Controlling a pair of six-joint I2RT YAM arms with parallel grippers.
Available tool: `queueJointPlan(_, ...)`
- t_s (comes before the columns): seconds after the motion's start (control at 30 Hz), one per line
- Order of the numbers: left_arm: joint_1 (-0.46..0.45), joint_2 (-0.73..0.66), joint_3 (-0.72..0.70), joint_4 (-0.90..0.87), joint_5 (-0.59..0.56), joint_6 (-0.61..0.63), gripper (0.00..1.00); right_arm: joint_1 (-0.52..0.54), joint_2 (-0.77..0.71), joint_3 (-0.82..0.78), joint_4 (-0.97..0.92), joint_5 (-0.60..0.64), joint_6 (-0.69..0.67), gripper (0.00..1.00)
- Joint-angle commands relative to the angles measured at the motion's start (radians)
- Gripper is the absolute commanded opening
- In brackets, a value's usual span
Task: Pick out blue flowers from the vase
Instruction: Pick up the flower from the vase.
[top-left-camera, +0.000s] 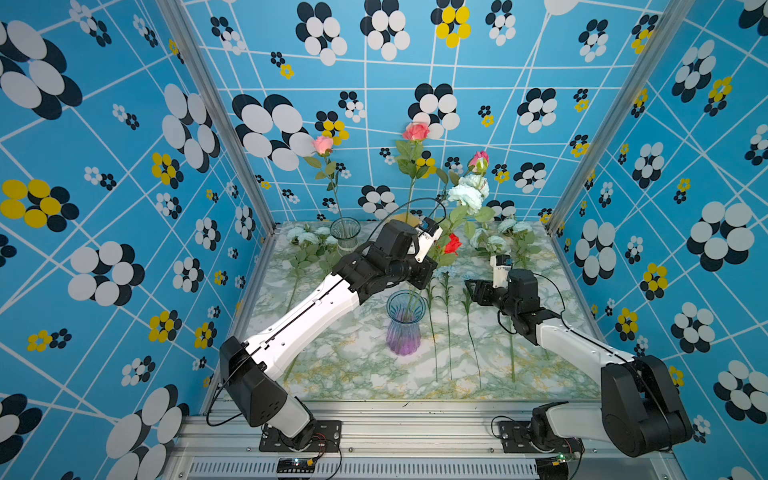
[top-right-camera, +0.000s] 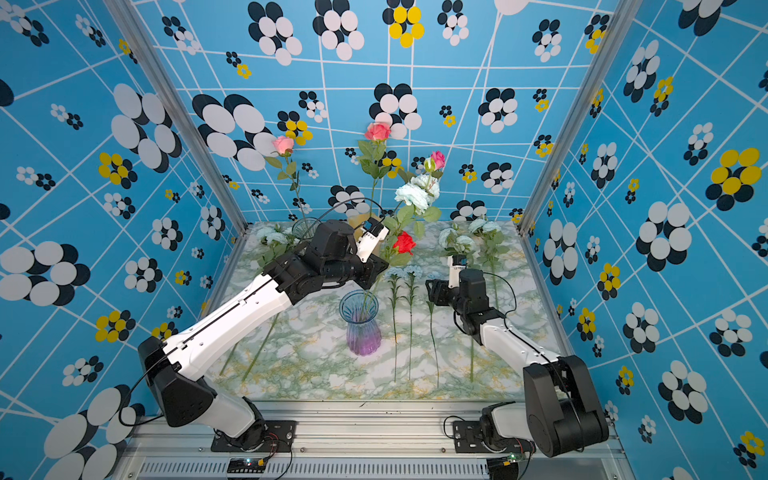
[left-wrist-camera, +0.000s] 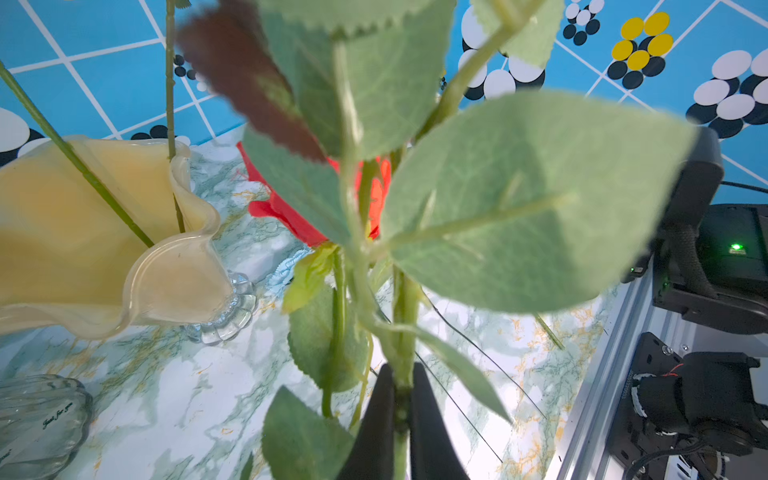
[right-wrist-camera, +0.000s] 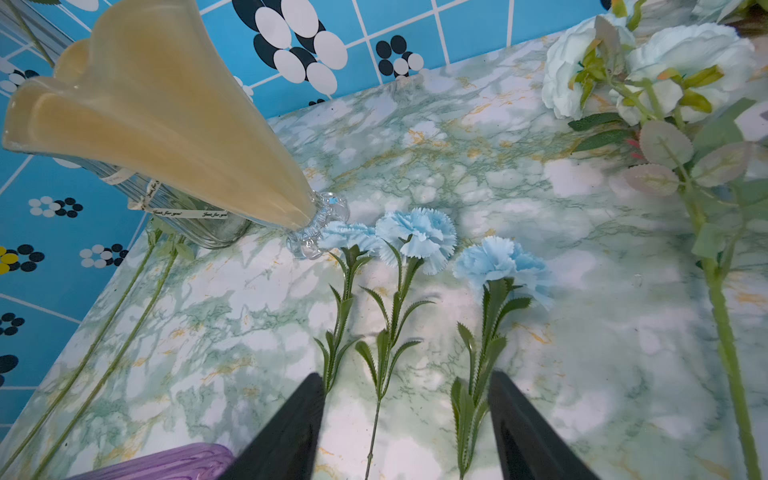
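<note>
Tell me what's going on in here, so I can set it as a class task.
The left arm has its jaws shut on a leafy stem rising from the blue-purple vase, apparently that of the pale blue spray. The right arm hovers, jaws open, over three blue carnations lying on the marble table. More pale blue sprays lie at the back.

Light was bright and even, falling from above in both top views. Soft grey shadows lay across the marble table (right-wrist-camera: 602, 340), and a pale sheen sat on the yellow vase (right-wrist-camera: 166, 124). In the left wrist view, leaves (left-wrist-camera: 540, 199) close to the lens were badly blurred, and one in shade read dark maroon. The green stem (left-wrist-camera: 405, 332) pinched in my left gripper (left-wrist-camera: 402, 374) was sharper. In the right wrist view the blue carnations (right-wrist-camera: 415, 237) were crisp, my right fingers (right-wrist-camera: 291, 428) soft, and the corners stretched.
</note>
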Motion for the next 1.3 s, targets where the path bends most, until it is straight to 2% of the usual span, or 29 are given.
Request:
queueJointPlan(0.0, -0.006, -0.07, 0.008, 0.027, 0.023, 0.005, 0.0, 0.01, 0.021, 0.03, 0.009, -0.011, -0.013, 0.66)
queueJointPlan(0.2, -0.006, -0.134, -0.009, 0.073, 0.056, -0.018, 0.0, 0.01, 0.024, 0.033, 0.009, -0.011, -0.013, 0.66)
queueJointPlan(0.53, -0.005, -0.209, 0.044, 0.088, 0.073, -0.022, 0.0, 0.01, 0.038, 0.043, 0.004, -0.011, -0.012, 0.65)
queueJointPlan(0.87, -0.006, -0.215, 0.177, 0.086, 0.196, -0.046, 0.0, 0.01, 0.04, 0.045, 0.004, -0.005, -0.007, 0.69)
queueJointPlan(1.27, -0.005, -0.132, 0.435, 0.038, 0.311, -0.063, 0.0, 0.01, 0.031, 0.037, 0.015, -0.011, -0.004, 0.69)
